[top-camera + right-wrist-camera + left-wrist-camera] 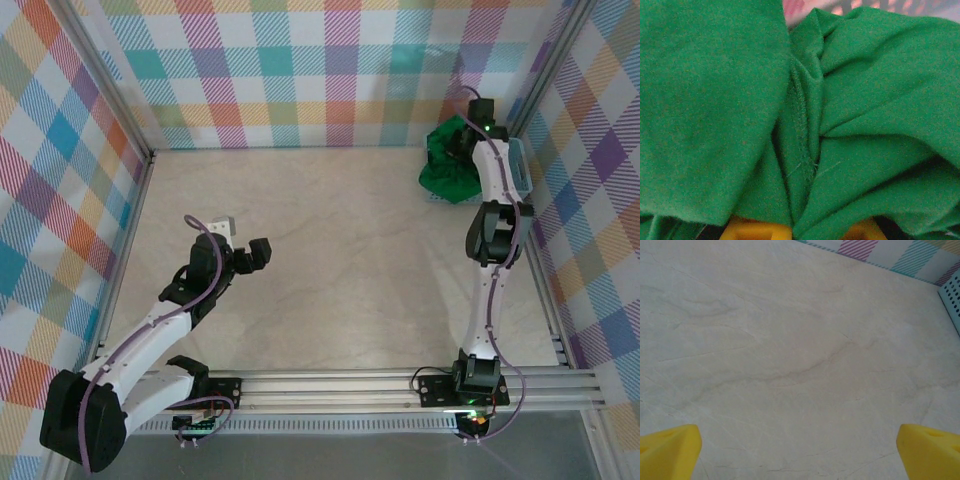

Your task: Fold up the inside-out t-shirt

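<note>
1. The inside-out t-shirt [447, 172] sits bunched in a crumpled heap in the light blue basket [522, 172], at the far right corner of the counter [340, 230]. Part of the cloth spills over the basket's left side.
2. The right pincer [806, 231] is buried in that heap. Its yellow fingers [752, 233] stand close together with a ridge of green cloth pinched between them, so it is closed on the shirt. A raw stitched seam runs up the ridge, which fits a garment turned inside out.
3. The grip looks taken to lift the shirt out of the basket, since nothing can be folded while it lies wadded there.
4. The left pincer [257, 254] hangs over bare counter on the left, well apart from the shirt. Its jaws are spread wide and hold nothing; each yellow fingertip [669, 450] sits at a bottom corner of its wrist view. It seems parked near the open middle, where the shirt would likely be spread.
5. The checked walls [300, 70] close in around the far corner, near the right arm.
6. The basket's rim is the main thing in the way: trailing cloth could catch on it or drag the basket along.
</note>
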Robot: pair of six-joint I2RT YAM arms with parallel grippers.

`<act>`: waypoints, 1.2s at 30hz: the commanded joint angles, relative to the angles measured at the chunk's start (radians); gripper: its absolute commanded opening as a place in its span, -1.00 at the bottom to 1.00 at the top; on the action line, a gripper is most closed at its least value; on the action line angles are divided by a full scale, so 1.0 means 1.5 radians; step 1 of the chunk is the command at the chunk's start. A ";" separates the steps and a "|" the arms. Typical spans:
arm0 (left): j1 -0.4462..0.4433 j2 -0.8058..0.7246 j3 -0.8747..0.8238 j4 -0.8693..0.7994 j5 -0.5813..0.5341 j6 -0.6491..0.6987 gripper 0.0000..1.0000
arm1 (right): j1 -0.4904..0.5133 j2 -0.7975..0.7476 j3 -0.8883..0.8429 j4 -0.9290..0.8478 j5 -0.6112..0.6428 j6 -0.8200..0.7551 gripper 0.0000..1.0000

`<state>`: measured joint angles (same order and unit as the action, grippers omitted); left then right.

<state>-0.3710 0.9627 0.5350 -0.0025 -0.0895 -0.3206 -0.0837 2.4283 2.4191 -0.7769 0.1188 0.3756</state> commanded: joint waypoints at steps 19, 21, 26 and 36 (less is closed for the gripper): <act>-0.007 -0.052 0.018 -0.078 0.017 -0.048 1.00 | 0.026 -0.350 -0.348 0.283 -0.088 0.023 -1.00; -0.007 -0.054 0.018 -0.079 0.018 -0.048 1.00 | 0.030 -0.384 -0.393 0.324 -0.105 0.036 -1.00; -0.007 -0.059 0.016 -0.083 0.019 -0.054 1.00 | 0.066 -0.474 -0.491 0.389 -0.115 0.029 -1.00; -0.007 -0.080 0.028 -0.135 -0.014 -0.085 1.00 | 0.265 -0.611 -0.614 0.298 -0.051 -0.069 -1.00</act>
<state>-0.3714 0.8742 0.5415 -0.1535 -0.0769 -0.4126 0.2398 1.5543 1.5433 -0.2935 -0.0002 0.3393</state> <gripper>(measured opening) 0.997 0.124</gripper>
